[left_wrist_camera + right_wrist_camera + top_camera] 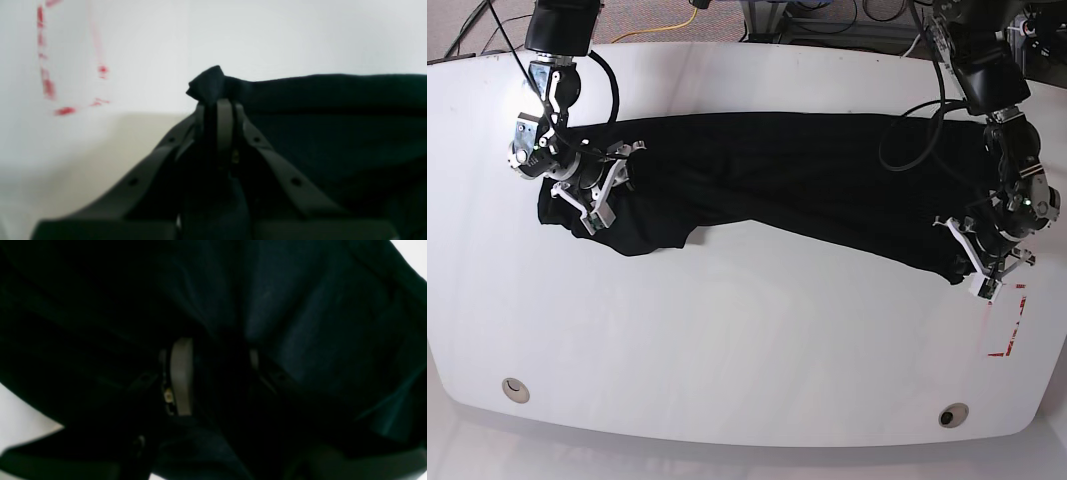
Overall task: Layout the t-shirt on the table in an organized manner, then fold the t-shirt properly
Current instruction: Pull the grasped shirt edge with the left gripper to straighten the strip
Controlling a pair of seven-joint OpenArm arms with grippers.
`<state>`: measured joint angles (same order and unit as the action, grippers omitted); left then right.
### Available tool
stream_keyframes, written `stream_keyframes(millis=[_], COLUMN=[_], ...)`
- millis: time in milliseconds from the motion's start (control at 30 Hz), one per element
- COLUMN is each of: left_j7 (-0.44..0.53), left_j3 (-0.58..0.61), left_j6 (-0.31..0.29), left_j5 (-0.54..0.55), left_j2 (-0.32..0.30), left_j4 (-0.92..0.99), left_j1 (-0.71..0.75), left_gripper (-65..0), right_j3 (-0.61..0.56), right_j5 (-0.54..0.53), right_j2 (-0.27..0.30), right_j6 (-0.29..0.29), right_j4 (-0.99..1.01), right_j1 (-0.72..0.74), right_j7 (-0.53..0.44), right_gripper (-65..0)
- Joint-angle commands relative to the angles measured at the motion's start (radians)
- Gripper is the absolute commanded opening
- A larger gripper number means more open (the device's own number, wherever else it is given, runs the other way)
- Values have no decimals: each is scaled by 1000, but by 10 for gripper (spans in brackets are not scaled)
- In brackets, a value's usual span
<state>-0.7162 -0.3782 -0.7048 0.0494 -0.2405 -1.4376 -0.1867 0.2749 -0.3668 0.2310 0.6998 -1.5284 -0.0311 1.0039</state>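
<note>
Left gripper [217,103] pinches a shirt [807,185] corner; right gripper [592,190] clamps bunched cloth at the other end. Shirt lies stretched, twisted, across the table [727,360]. Pulling further risks the thin corner slipping free

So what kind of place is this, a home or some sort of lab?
Most likely a robotics lab or test bench. A black t-shirt lies stretched across a glossy white table with a red dashed mark on it, and loose cables run over the carpeted floor behind the table.
</note>
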Motion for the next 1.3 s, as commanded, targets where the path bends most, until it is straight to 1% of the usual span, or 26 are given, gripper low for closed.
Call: stream_keyframes(millis=[0, 233, 400, 500, 667, 967, 1267], left_j7=[17, 22, 25, 51, 117, 178, 185], left_j3=[-3, -3, -3, -5, -5, -3, -5], left_j6=[7, 7, 7, 7, 7, 7, 7], left_j5=[8, 8, 8, 8, 8, 10, 10], left_j2=[-16, -20, -21, -21, -21, -21, -21], left_j4=[-70, -234, -309, -337, -355, -372, -372], left_j1=[-3, 91, 134, 148, 187, 232, 237], left_gripper=[-650, -650, -650, -650, -650, -650, -647], right_j3=[4, 4, 4, 2, 1, 1, 1], right_j5=[12, 12, 12, 12, 15, 19, 19], right_j2=[11, 11, 11, 11, 11, 9, 9], right_j6=[-2, -2, -2, -2, -2, -2, -2], right_j4=[-5, -5, -5, -5, -4, -4, -4], right_j1=[6, 6, 6, 6, 6, 6, 4], right_j7=[17, 17, 17, 17, 17, 17, 17], right_gripper=[-457, -457, -457, -457, -457, -457, -457])
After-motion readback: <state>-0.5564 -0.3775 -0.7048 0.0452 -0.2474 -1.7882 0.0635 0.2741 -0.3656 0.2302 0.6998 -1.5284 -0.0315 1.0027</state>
